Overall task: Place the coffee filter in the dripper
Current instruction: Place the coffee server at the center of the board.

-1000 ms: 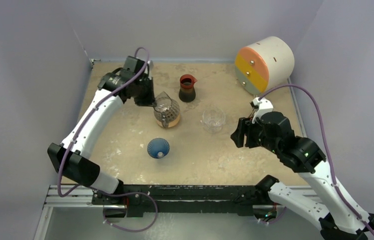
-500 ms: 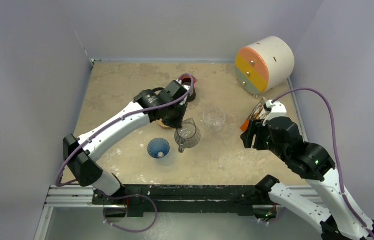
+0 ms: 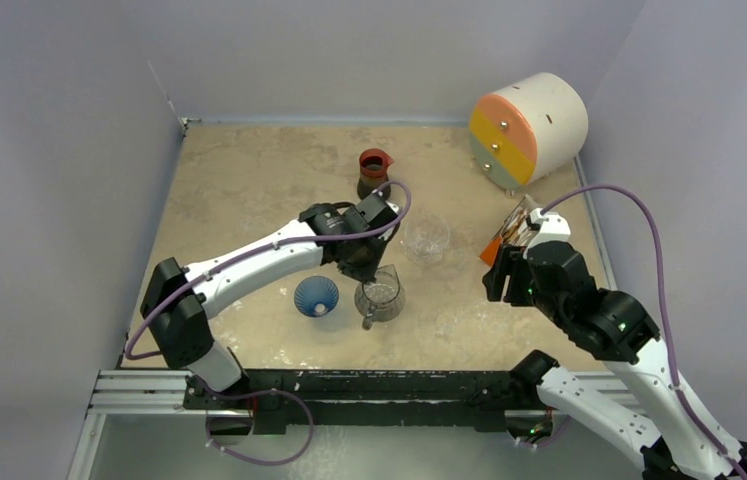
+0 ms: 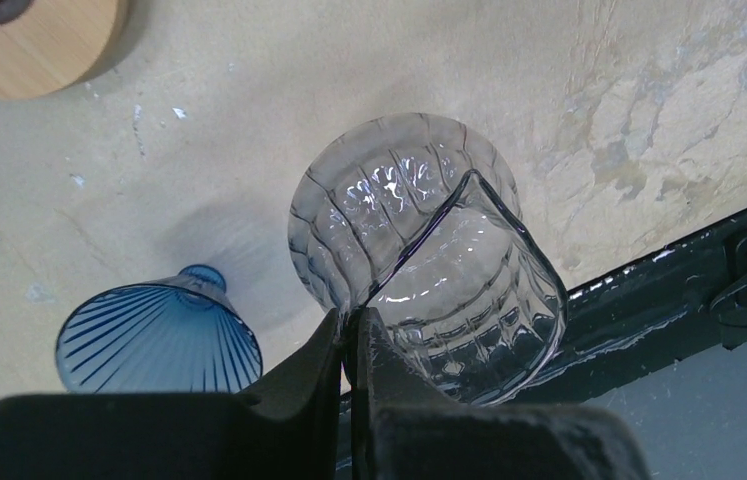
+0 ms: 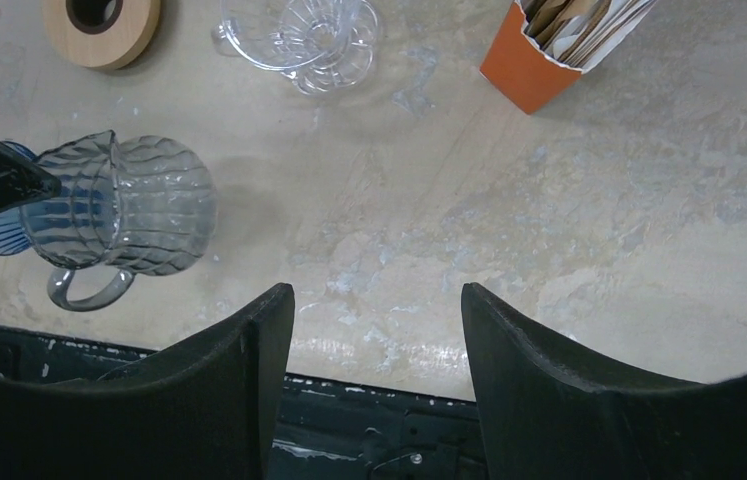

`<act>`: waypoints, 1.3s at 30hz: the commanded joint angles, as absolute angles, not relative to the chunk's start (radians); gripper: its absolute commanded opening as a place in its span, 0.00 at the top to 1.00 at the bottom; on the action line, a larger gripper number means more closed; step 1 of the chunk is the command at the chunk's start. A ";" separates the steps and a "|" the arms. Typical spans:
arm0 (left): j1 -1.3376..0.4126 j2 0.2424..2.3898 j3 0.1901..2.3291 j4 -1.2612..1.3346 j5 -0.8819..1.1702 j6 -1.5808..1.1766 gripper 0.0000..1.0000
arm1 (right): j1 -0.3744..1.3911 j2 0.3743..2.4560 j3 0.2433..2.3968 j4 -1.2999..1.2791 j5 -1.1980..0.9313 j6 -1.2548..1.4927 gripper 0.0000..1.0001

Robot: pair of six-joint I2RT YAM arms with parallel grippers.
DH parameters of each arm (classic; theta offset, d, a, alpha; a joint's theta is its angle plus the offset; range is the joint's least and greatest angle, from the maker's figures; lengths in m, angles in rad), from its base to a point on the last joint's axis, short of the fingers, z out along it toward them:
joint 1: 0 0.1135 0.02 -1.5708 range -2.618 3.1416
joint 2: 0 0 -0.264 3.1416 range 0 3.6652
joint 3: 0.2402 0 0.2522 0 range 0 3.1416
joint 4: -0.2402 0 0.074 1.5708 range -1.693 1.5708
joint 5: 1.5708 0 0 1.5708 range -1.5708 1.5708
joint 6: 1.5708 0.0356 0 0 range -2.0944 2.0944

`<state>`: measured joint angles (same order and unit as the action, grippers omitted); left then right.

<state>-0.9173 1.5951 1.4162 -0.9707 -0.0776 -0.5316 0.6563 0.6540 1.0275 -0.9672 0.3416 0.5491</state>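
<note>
The deep-blue ribbed dripper (image 3: 316, 296) stands on the table near the front, also in the left wrist view (image 4: 154, 340). My left gripper (image 3: 370, 268) is shut on the rim of a clear ribbed glass jug (image 3: 379, 298), held just right of the dripper; the pinch shows in the left wrist view (image 4: 350, 322). The coffee filters (image 5: 574, 22) stand in an orange holder (image 5: 532, 70), at the right beside my right arm (image 3: 501, 240). My right gripper (image 5: 379, 310) is open and empty above the right middle of the table, right beside the filters.
A clear glass cup (image 3: 426, 238) stands mid-table. A dark red-rimmed pitcher (image 3: 374, 175) is behind it. A flat wooden ring (image 5: 101, 25) lies left of the cup. A large white, orange and yellow cylinder (image 3: 529, 128) sits back right. The black rail (image 3: 369, 385) runs along the front.
My left arm has carried the glass jug from the back left to the front, beside the blue dripper, leaving the wooden ring behind. My right gripper has shifted slightly right.
</note>
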 commanded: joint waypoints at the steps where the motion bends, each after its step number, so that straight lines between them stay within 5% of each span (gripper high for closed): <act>1: -0.933 1.605 1.369 -0.867 -0.050 -0.573 1.00 | 0.658 0.651 1.019 -0.938 0.346 0.568 0.34; 29: -0.983 1.588 1.205 -0.722 -0.070 -0.663 1.00 | 0.658 0.649 0.977 -0.892 0.319 0.592 0.33; 39: -0.991 1.565 1.238 -0.747 -0.073 -0.643 0.80 | 0.659 0.665 0.994 -0.882 0.314 0.591 0.33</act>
